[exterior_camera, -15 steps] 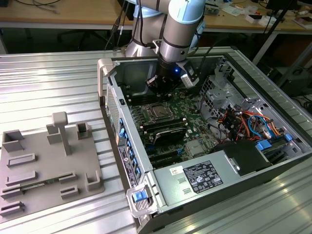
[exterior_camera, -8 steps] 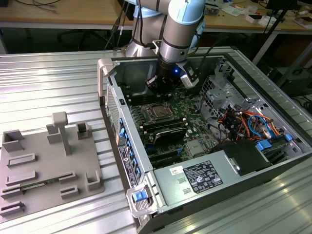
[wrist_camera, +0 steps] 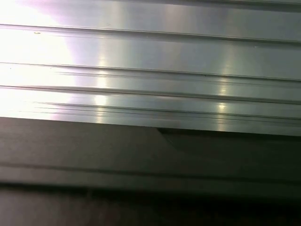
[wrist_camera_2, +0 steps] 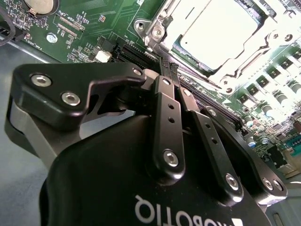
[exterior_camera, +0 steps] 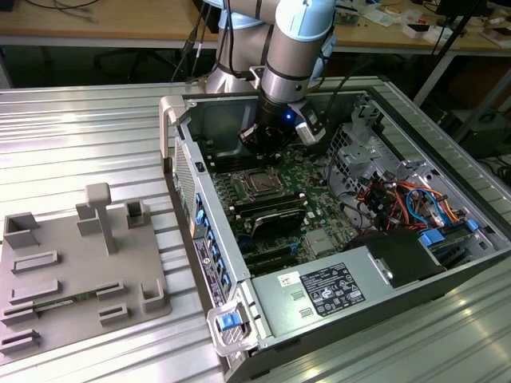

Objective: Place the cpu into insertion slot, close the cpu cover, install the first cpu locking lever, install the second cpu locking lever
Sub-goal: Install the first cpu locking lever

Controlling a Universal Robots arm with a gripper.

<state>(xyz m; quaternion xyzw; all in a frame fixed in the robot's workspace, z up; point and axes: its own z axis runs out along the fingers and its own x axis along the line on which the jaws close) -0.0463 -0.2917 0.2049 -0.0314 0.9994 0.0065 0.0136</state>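
Note:
In the second wrist view the cpu [wrist_camera_2: 218, 35] lies flat in the insertion slot, its silver-grey top face up. The silver cpu cover [wrist_camera_2: 162, 23] lies down around it as a frame. My gripper [wrist_camera_2: 169, 69] is shut, its two black fingers [wrist_camera_2: 162, 117] pressed side by side with nothing visible between them. Their tips sit at the socket's rim, just beside a corner of the cover. In the exterior view the gripper [exterior_camera: 254, 144] hangs inside the open computer case, just behind the insertion slot [exterior_camera: 259, 183] on the green motherboard.
Long black memory slots [exterior_camera: 267, 211] run in front of the socket. A grey power supply [exterior_camera: 327, 291] and coloured cables [exterior_camera: 407, 199] fill the case's right side. The case wall [exterior_camera: 192, 183] rises on the exterior view's left. A grey fixture tray [exterior_camera: 80, 271] lies outside.

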